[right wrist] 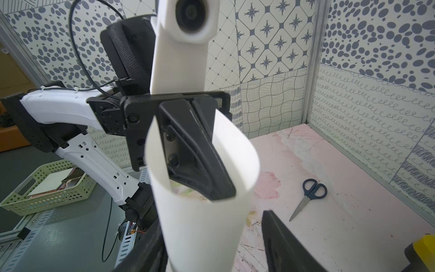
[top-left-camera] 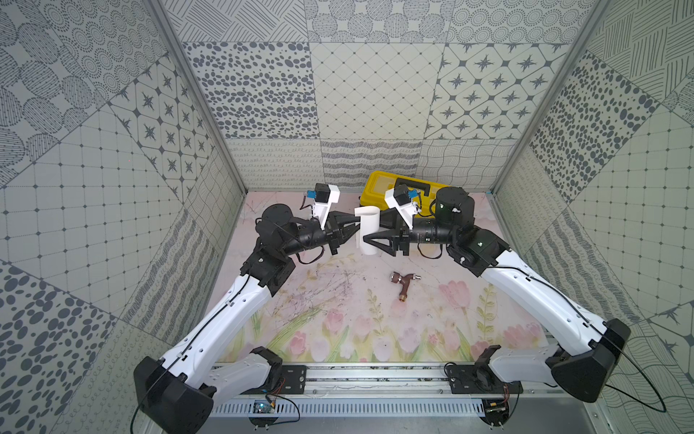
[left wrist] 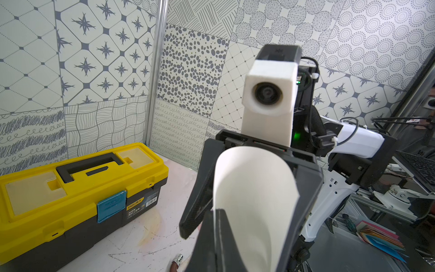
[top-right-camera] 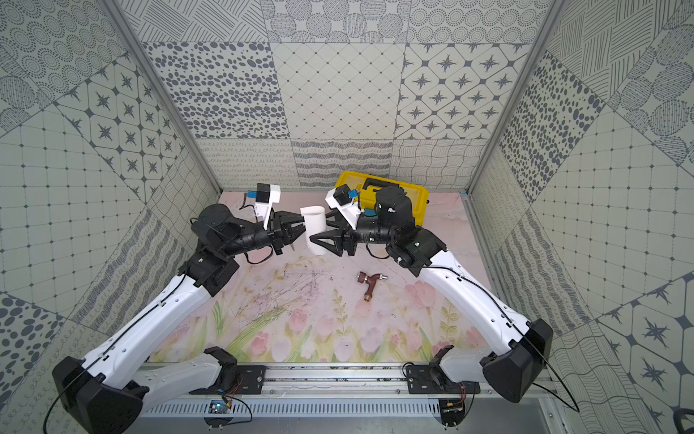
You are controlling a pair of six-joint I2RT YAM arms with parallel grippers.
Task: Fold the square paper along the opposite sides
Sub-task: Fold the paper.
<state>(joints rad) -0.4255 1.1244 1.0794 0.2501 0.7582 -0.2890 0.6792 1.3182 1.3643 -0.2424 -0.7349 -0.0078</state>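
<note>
Pincers of both arms meet tip to tip above the back part of the table (top-left-camera: 338, 308), just in front of the yellow toolbox (top-left-camera: 377, 183). The square paper (top-left-camera: 371, 221) hangs in the air between them, bent into a rounded loop. The left pincer (top-left-camera: 356, 225) is fully closed and pinches the paper at its edge. The right pincer (top-right-camera: 321, 227) stands partly open, one finger on each side of the loop; whether it presses the paper I cannot tell. A brown tap (top-left-camera: 403, 283) lies on the table nearby.
</note>
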